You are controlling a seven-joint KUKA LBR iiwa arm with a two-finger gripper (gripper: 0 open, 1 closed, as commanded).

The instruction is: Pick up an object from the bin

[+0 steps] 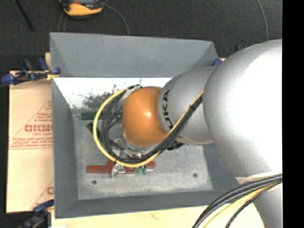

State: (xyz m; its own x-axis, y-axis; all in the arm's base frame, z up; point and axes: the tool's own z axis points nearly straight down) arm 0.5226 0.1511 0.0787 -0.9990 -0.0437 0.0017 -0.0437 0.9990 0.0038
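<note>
Lying flat on the floor of the grey metal bin (64, 141), toward its front wall, a long reddish-brown flat strip (97, 168) is the thing nearest the gripper (116, 171). The gripper is low over the strip's middle, where the strip passes behind it. Whether it is open or closed cannot be told from this angle, nor whether it touches the strip.

1 small green piece (141, 171) lies just beside the strip's right part, close to the gripper. A dark green object (85, 113) rests well apart, at the back left of the floor, with dark specks on the wall behind it.

Above the gripper sit the wrist's orange dome-shaped cover (140, 115) and a looping yellow cable (97, 127). The silver arm (237, 103) reaches in from the right.

The step in hand looks like the final descent and grasp. To do it well, the gripper should straddle the strip across its narrow width, not along its length, and go down until it nearly meets the floor, since so thin a thing gives little edge to catch. Closing near the middle should keep the strip level on the lift. The green piece is close enough to be nudged or pinched along with it, so the closing line is best kept to its left. A straight vertical lift would keep the strip off the front wall.
</note>
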